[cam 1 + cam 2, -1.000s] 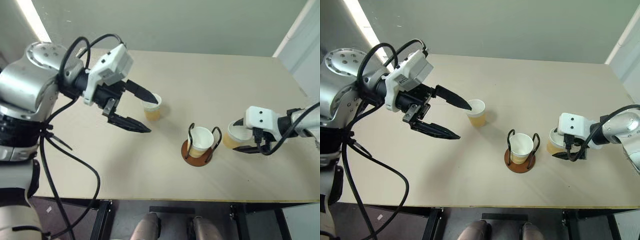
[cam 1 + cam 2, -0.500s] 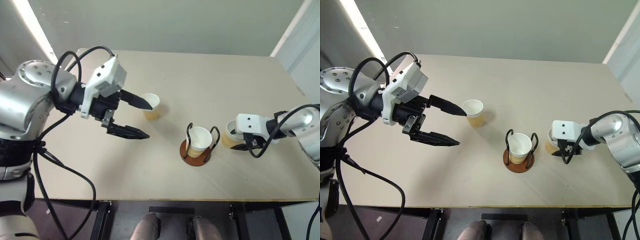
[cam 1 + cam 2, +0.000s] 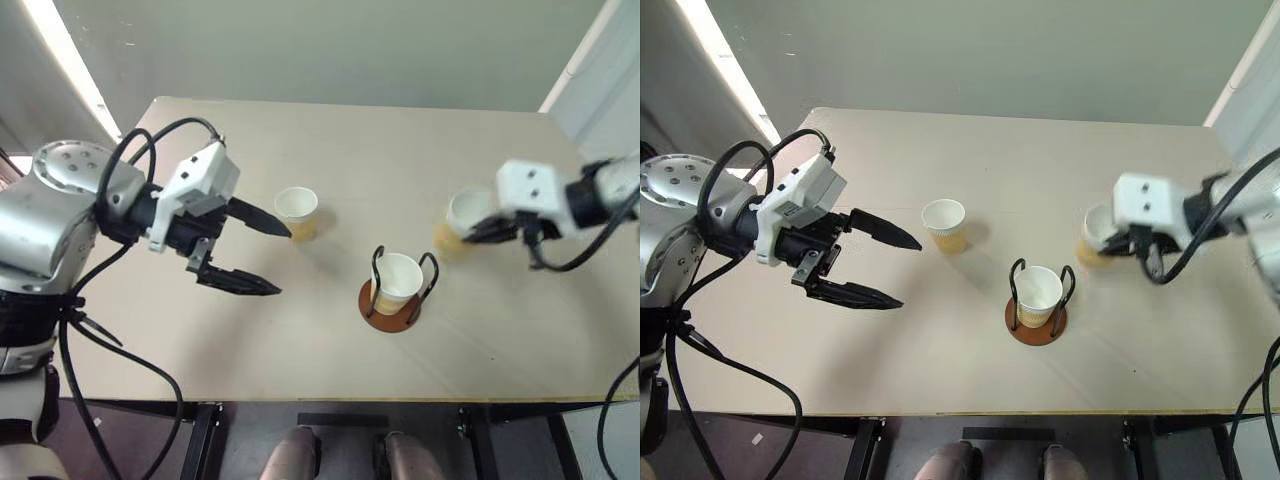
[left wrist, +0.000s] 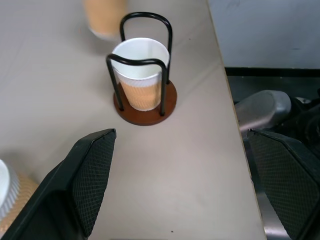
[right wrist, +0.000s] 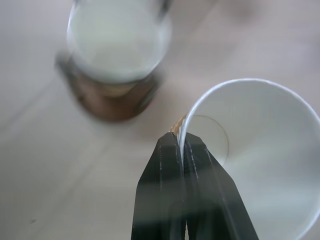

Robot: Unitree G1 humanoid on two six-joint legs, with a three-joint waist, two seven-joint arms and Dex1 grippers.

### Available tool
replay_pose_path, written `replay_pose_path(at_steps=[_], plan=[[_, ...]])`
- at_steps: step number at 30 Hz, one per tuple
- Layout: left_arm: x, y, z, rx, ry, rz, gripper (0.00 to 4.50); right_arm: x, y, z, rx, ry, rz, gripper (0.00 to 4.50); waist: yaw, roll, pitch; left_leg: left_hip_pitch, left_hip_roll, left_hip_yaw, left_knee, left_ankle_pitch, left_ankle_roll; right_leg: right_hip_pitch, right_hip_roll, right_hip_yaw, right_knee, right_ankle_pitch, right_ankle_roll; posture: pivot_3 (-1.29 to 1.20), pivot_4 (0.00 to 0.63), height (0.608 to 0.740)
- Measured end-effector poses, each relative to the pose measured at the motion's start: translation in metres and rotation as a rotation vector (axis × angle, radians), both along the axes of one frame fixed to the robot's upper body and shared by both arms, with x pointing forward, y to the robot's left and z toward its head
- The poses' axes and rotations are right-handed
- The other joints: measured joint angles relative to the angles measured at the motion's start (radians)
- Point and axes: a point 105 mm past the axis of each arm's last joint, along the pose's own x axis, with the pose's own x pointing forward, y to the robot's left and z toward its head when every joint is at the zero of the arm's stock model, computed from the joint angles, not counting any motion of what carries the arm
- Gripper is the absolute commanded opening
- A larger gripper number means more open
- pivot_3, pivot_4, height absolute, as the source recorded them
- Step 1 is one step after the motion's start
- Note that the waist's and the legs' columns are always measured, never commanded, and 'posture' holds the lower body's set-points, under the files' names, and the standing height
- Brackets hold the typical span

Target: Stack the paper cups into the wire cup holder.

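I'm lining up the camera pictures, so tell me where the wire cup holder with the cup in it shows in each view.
Left eye view: wire cup holder, below centre, near the table's front edge.
Right eye view: below centre, slightly right.
Left wrist view: upper middle, beyond the open left gripper.
Right wrist view: upper left, blurred, beside the cup pinched in the right gripper.
Shared landmark: the reddish-brown disc base.

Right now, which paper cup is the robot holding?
The cup pinched by its rim in the right gripper, beside the wire cup holder. Another cup sits inside the holder, and the third stands alone near the open left gripper.
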Motion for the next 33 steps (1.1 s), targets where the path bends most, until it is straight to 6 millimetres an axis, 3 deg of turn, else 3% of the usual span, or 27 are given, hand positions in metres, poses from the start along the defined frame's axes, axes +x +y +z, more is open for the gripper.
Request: replay_pose_path(at_steps=[4,7,9,11,22,33], plan=[[0.0,0.002,0.0,0.0,-0.006,-0.011,4.5,-0.005,0.01,0.023,0.016,-0.029,0.047,0.01,0.0,0.0,0.0,0.0,0.0,0.0,0.0,0.0,0.0,0.0,0.0,0.0,0.0,0.0,0.0,0.0,0.15,0.74],[0.001,0.001,0.0,-0.009,-0.003,-0.014,4.5,-0.016,0.038,0.037,0.022,-0.049,0.17,0.01,-0.007,0.001,0.001,0.0,0.0,0.0,-0.001,0.0,0.0,-0.001,0.0,0.0,0.0,-0.001,-0.001,0.0,0.15,0.74],[0.001,-0.001,-0.001,-0.016,-0.001,-0.024,4.5,-0.03,0.058,0.035,-0.012,-0.05,0.279,0.01,-0.011,0.001,0.001,0.0,0.001,-0.001,-0.002,0.0,-0.001,-0.001,0.0,-0.001,0.0,-0.001,-0.002,0.0,0.15,0.74],[0.003,0.0,-0.001,-0.019,0.002,-0.018,4.5,-0.034,0.065,0.026,-0.032,-0.016,0.324,0.01,-0.01,0.001,0.001,0.0,0.0,-0.001,-0.001,0.0,-0.001,-0.001,0.0,-0.001,0.0,-0.001,-0.002,0.0,0.15,0.74],[0.003,-0.001,-0.001,-0.025,0.002,-0.022,4.5,-0.026,0.058,0.007,-0.124,0.013,0.318,0.01,-0.01,0.001,0.001,-0.001,-0.001,-0.001,-0.001,0.0,-0.001,-0.001,-0.001,-0.001,0.0,-0.001,-0.002,0.0,0.15,0.74],[0.002,-0.001,-0.001,-0.02,0.009,-0.033,4.5,-0.042,0.059,-0.004,-0.158,0.06,0.37,0.01,-0.011,0.001,0.001,-0.001,-0.001,-0.001,-0.002,0.0,-0.001,-0.001,-0.001,-0.001,0.0,-0.001,-0.002,0.0,0.15,0.74]])
